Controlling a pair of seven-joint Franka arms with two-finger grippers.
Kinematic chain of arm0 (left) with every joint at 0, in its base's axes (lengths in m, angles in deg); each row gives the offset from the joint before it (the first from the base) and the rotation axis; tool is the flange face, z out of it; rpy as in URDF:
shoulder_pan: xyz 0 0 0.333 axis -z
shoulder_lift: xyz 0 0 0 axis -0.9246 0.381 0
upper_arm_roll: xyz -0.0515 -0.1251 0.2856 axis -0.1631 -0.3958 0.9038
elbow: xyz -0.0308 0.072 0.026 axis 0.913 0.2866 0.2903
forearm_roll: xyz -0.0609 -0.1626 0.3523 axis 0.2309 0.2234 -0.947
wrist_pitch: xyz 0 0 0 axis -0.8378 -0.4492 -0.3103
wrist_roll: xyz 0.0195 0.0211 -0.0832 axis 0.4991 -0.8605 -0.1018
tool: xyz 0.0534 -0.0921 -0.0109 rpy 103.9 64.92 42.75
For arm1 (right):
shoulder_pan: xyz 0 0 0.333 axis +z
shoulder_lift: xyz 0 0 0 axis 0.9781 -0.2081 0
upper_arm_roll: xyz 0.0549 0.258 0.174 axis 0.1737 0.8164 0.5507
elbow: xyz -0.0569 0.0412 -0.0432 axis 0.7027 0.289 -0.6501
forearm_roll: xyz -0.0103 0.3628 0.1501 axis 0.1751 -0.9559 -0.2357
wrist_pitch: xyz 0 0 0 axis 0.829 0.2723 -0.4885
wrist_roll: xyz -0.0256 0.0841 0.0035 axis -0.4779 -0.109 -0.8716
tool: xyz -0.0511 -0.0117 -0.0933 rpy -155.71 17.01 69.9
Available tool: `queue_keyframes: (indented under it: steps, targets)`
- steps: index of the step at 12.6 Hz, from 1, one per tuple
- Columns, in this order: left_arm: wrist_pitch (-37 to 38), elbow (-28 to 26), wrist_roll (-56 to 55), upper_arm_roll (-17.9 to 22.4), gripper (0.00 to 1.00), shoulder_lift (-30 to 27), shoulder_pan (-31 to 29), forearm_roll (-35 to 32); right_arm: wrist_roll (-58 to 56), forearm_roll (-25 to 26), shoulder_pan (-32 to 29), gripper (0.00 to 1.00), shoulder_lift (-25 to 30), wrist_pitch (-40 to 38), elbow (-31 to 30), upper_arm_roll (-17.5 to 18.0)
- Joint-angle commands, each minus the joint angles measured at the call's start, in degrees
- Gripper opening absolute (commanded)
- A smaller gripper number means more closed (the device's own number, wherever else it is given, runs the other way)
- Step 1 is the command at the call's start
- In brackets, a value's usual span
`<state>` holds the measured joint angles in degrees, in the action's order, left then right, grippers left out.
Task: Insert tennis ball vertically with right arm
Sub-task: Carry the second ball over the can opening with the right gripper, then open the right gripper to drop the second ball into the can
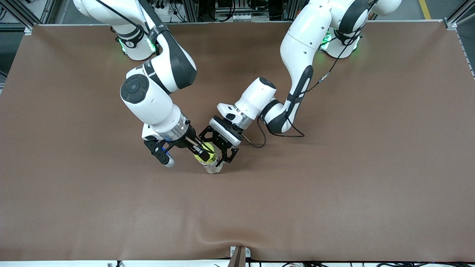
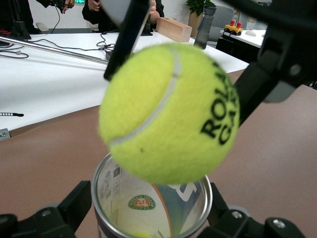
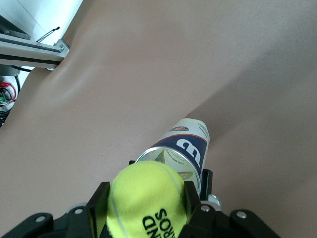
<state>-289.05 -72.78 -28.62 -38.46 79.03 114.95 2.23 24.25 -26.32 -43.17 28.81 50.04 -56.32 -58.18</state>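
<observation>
We see our right gripper [image 3: 146, 210] clamping a yellow ball [image 3: 146, 201] between its black fingers [image 3: 97, 206]. The ball sits just over the open mouth of a can [image 3: 179, 151], which stands on the brown table [image 3: 163, 64], with black pads touching its rim.

In the front view, most of the can [image 1: 213, 167] is being hidden by the tennis ball [image 1: 205, 152] and the two grippers. In the left wrist view, the can's lower body [image 2: 148, 208] is being cut off by the picture's edge, and the lettering on the ball [image 2: 168, 111] is being only partly shown. In the right wrist view, the lower part of the ball [image 3: 147, 201] and the right gripper [image 3: 147, 210] are being cropped, and the left gripper [image 3: 207, 186] is being almost wholly concealed.
</observation>
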Motion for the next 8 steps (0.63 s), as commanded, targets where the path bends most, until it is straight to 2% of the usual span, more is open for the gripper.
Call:
queue_keyframes:
  steps: [1,2,3,4,8]
  targets:
    - [-1.02,1.17,-0.32,0.68,1.00,0.89,0.65,0.82,0.82,-0.16,-0.01,0.00,-1.05,-0.59,1.99,0.08]
    - [-1.02,1.17,-0.32,0.68,1.00,0.89,0.65,0.91,0.73,0.01,-0.01,0.03,-1.05,-0.59,1.90,0.08]
    - [-1.02,1.17,-0.32,0.68,1.00,0.89,0.56,0.82,0.82,0.62,-0.09,0.69,-1.05,-0.50,1.81,0.08]
    - [-1.02,1.17,-0.32,0.68,1.00,0.89,0.56,0.82,0.99,1.15,-0.01,1.00,-1.05,-0.42,1.73,0.08]
    - [-1.02,1.17,-0.32,0.68,1.00,0.89,0.56,0.82,0.82,1.68,-0.01,1.00,-0.79,-0.77,1.99,0.17]
